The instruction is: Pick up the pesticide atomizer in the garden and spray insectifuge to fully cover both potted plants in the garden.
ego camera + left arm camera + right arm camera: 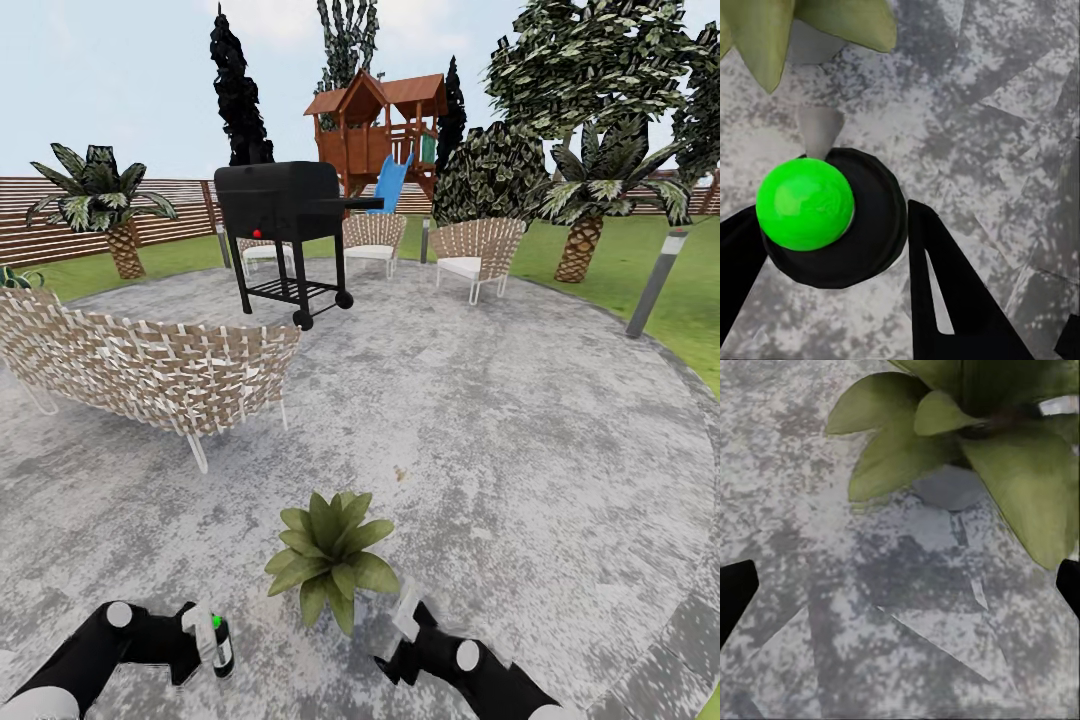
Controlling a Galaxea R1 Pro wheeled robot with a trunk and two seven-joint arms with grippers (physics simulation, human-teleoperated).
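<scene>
Left claw closed on upright pesticide atomizer, just left of potted plant on round grey patio, right claw spread open, empty, beside the plant

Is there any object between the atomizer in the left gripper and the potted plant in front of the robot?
Nothing visible stands between them. The left gripper holds the pesticide atomizer upright beside the potted plant; between bottle and leaves there is bare grey patio. The woven sofa and grill stand farther off.
</scene>
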